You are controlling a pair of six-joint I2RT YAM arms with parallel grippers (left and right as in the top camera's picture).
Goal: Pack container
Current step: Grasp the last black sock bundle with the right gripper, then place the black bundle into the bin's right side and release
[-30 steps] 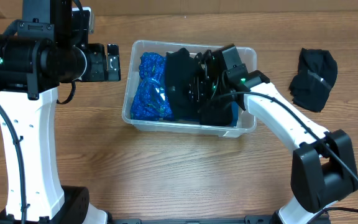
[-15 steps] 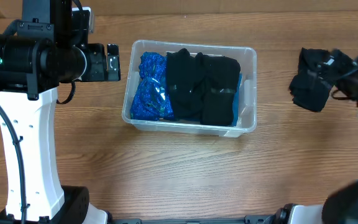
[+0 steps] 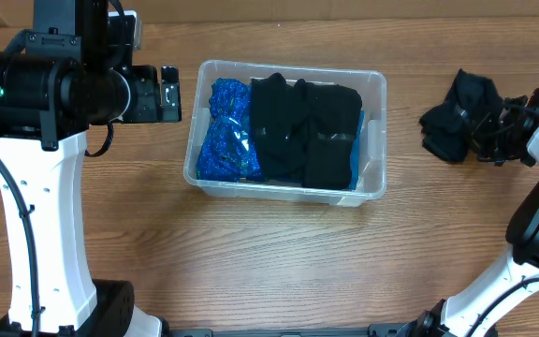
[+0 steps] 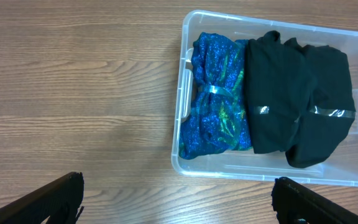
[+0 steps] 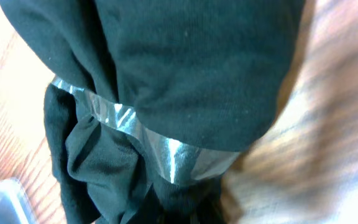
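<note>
The clear container sits mid-table, also in the left wrist view. It holds a blue sparkly bundle and two black cloth bundles, each taped. A third black bundle lies on the table at the far right. My right gripper is pressed into it and shut on its cloth. In the right wrist view this bundle and its clear tape band fill the frame and hide the fingers. My left gripper hangs open left of the container, empty, its fingers wide apart over bare wood.
The left arm's white column stands at the left and the right arm's base at the bottom edge, right of centre. Bare wooden tabletop runs in front of the container.
My right arm has left the container, swung to the far right and shut on the loose black bundle, which has shifted a little left. The left arm has not moved.
</note>
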